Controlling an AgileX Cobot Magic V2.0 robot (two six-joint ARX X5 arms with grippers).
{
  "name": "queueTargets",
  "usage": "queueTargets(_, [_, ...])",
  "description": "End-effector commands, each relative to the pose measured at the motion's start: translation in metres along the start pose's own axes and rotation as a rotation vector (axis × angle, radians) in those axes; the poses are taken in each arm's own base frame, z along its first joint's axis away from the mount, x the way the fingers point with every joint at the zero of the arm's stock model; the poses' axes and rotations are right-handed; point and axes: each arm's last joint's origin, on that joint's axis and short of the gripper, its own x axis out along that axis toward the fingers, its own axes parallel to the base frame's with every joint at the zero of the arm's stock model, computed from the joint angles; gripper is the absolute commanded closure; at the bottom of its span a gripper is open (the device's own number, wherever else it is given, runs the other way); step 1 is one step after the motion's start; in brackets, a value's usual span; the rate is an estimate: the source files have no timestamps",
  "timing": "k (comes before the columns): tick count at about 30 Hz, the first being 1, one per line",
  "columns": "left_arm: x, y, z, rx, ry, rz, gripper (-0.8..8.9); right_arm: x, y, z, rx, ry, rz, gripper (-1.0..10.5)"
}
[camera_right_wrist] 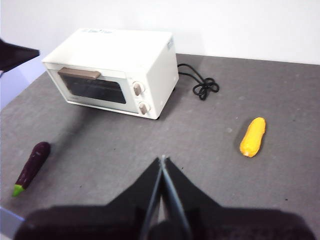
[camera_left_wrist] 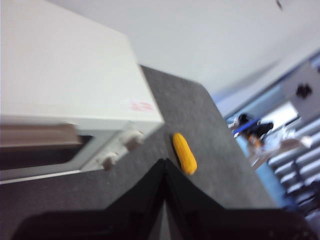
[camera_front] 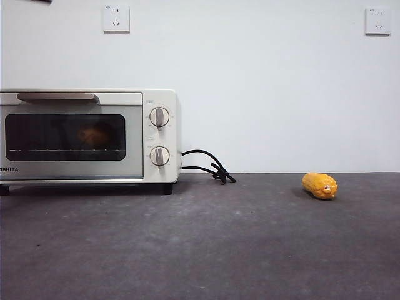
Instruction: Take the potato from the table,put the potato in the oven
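The cream-white oven (camera_front: 87, 134) stands at the table's left with its door closed. Behind the dark glass a dim orange-brown round shape shows, the potato (camera_front: 94, 135). My left gripper (camera_left_wrist: 164, 162) is shut and empty; it hovers high, above and in front of the oven (camera_left_wrist: 65, 90). The picture of that view is blurred. My right gripper (camera_right_wrist: 162, 159) is shut with nothing in it, well above the dark grey table (camera_right_wrist: 200, 140), far from the oven (camera_right_wrist: 112, 70). The front view shows only a black tip (camera_front: 42, 1) of an arm at the top left corner.
An oblong yellow-orange corn-like piece (camera_front: 319, 185) lies on the table to the right, also in the wrist views (camera_left_wrist: 184, 153) (camera_right_wrist: 252, 136). A purple eggplant (camera_right_wrist: 32, 163) lies near the table's front left. The oven's black cord (camera_front: 209, 166) coils beside it.
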Motion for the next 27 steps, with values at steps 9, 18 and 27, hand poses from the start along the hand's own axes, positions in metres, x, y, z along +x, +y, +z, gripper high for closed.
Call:
queueTargets(9, [-0.055, -0.104, -0.046, 0.397, -0.036, 0.063, 8.18, 0.001, -0.001, -0.003, -0.027, 0.005, -0.038, 9.5])
queueTargets(18, [-0.081, -0.123, -0.058, 0.446, -0.079, -0.002, 8.18, 0.001, -0.001, -0.003, -0.027, 0.005, -0.038, 9.5])
queueTargets(27, [-0.062, -0.111, -0.054, 0.657, -0.017, 0.097, 8.18, 0.001, -0.001, -0.003, -0.027, 0.005, -0.038, 9.5])
